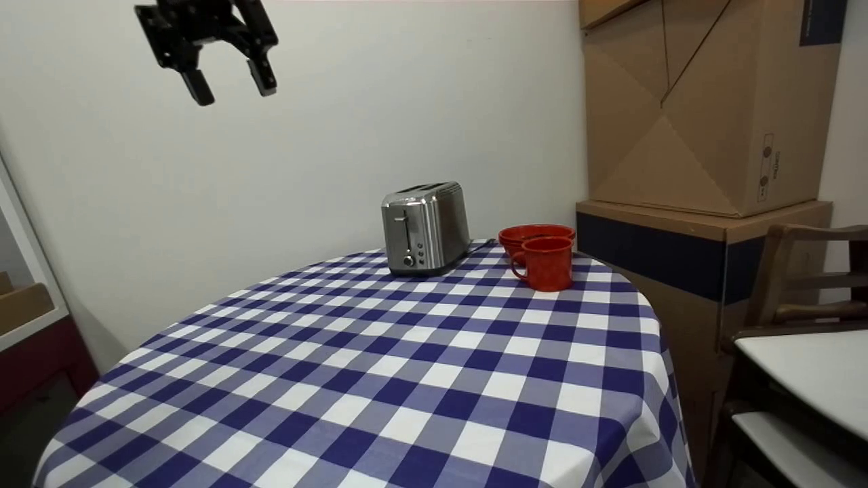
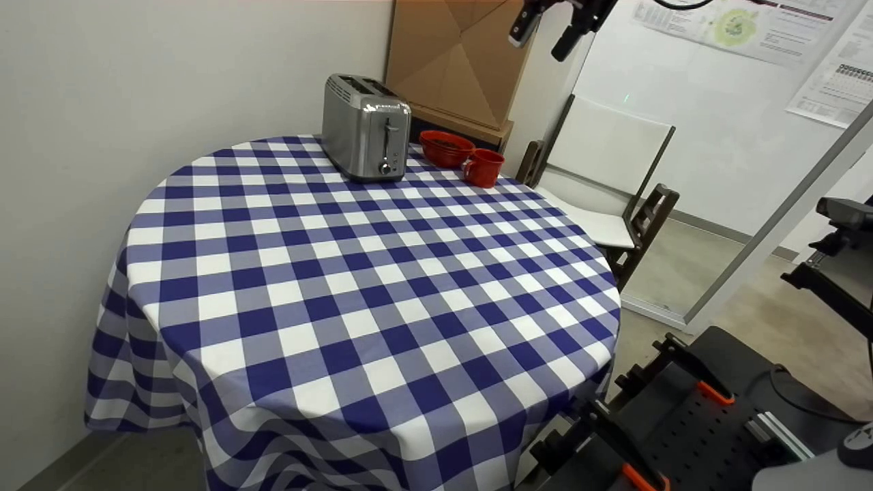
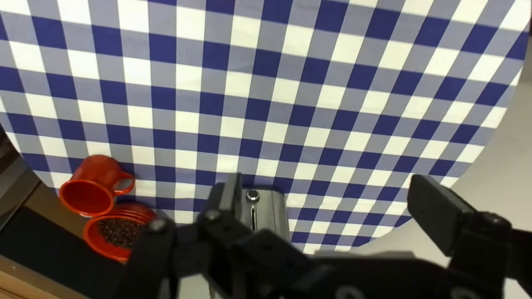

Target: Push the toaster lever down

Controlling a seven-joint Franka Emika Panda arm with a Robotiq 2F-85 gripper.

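Hanging high at the left in an exterior view, the gripper is released, fingers spread. To its right, on the far part of the checked tablecloth, stands the toaster, its lever raised; then a red bowl, with a red mug just nearer.

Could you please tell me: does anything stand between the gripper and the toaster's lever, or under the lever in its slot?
Nothing visible does. The open gripper hangs higher than the toaster, the lever is up, and the slot below it looks unblocked. The mug and bowl stand to one side of the toaster.
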